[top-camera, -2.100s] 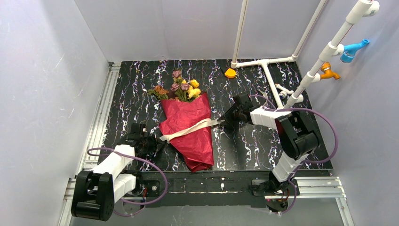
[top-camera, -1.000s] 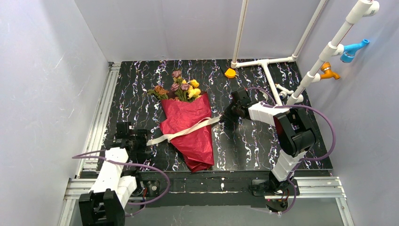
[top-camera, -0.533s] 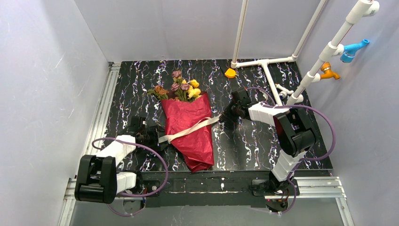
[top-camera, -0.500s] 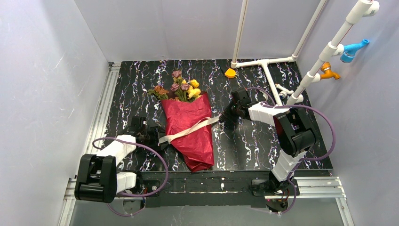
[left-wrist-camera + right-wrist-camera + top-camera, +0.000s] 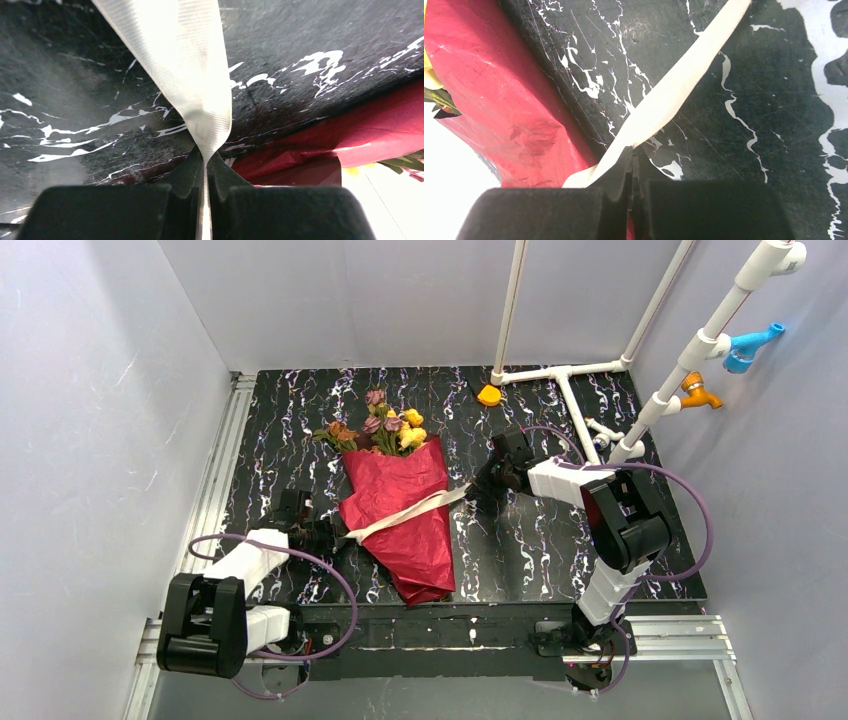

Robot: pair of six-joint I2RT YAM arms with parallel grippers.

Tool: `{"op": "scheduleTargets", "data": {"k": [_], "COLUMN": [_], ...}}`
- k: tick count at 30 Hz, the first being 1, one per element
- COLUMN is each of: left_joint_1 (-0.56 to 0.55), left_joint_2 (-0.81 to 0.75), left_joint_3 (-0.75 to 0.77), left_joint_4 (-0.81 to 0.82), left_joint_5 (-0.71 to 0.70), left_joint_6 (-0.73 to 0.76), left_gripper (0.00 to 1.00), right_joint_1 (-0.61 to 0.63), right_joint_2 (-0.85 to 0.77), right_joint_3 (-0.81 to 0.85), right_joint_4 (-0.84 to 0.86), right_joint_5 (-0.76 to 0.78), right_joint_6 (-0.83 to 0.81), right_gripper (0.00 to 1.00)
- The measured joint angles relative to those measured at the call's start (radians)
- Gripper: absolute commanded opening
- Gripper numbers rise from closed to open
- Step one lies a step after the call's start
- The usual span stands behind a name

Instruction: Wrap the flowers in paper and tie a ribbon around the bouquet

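Left arm (image 5: 245, 565) low over the table (image 5: 520, 550), forearm reaching right; left gripper (image 5: 205, 161) pinched tight on the near-left end of the ribbon (image 5: 410, 509); one ribbon, running diagonally across one bouquet (image 5: 398, 525) lying mid-table; flowers (image 5: 388, 428) toward the far wall, paper (image 5: 395, 475) cone tip toward the near edge; right arm (image 5: 570, 485) low, stretched left; right gripper (image 5: 632, 156) clamped on the ribbon's far-right end, just beside the paper's edge; two arms, two grippers.
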Motion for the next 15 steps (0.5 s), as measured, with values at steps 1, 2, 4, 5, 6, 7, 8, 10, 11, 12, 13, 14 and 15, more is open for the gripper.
{"op": "scheduleTargets", "data": {"k": [1, 2, 4, 5, 6, 7, 8, 10, 11, 12, 13, 14, 15], "left_joint_1": [0.001, 0.004, 0.032, 0.066, 0.103, 0.172, 0.250, 0.425, 0.515, 0.566, 0.616, 0.646, 0.667], "left_joint_2": [-0.005, -0.011, -0.037, -0.054, -0.066, -0.078, -0.083, -0.062, -0.023, 0.017, 0.077, 0.138, 0.197], "left_joint_3": [-0.002, -0.006, -0.024, -0.029, -0.030, -0.029, -0.024, 0.005, 0.045, 0.085, 0.148, 0.212, 0.275], "left_joint_4": [-0.001, 0.003, 0.020, 0.019, 0.016, 0.012, 0.007, -0.015, -0.038, -0.063, -0.093, -0.117, -0.127], "left_joint_5": [-0.004, -0.005, 0.001, 0.009, 0.014, 0.034, 0.045, 0.074, 0.089, 0.092, 0.092, 0.092, 0.095], "left_joint_6": [0.009, 0.020, 0.069, 0.105, 0.140, 0.196, 0.257, 0.402, 0.491, 0.562, 0.648, 0.725, 0.797], "left_gripper": [0.00, 0.00, 0.00, 0.00, 0.00, 0.00, 0.00, 0.00, 0.00, 0.00, 0.00, 0.00, 0.00], "right_joint_1": [0.000, 0.000, -0.001, -0.003, -0.007, -0.013, -0.024, -0.060, -0.082, -0.102, -0.124, -0.137, -0.152], "right_joint_2": [0.000, 0.000, 0.000, 0.000, 0.000, 0.000, 0.000, -0.001, -0.002, -0.005, -0.009, -0.013, -0.021], "right_joint_3": [0.000, 0.000, 0.000, 0.000, 0.000, 0.000, 0.001, 0.001, 0.001, 0.001, 0.001, 0.001, 0.001], "right_joint_4": [0.000, 0.000, 0.000, -0.001, -0.003, -0.004, -0.007, -0.014, -0.019, -0.024, -0.028, -0.029, -0.029], "right_joint_5": [0.000, 0.000, 0.000, 0.000, -0.004, -0.007, -0.012, -0.021, -0.027, -0.031, -0.038, -0.042, -0.048], "right_joint_6": [0.000, 0.000, -0.001, -0.003, -0.005, -0.008, -0.013, -0.031, -0.038, -0.046, -0.056, -0.062, -0.070], "right_gripper": [0.01, 0.01, 0.01, 0.01, 0.01, 0.01, 0.01, 0.01, 0.01, 0.01, 0.01, 0.01, 0.01]}}
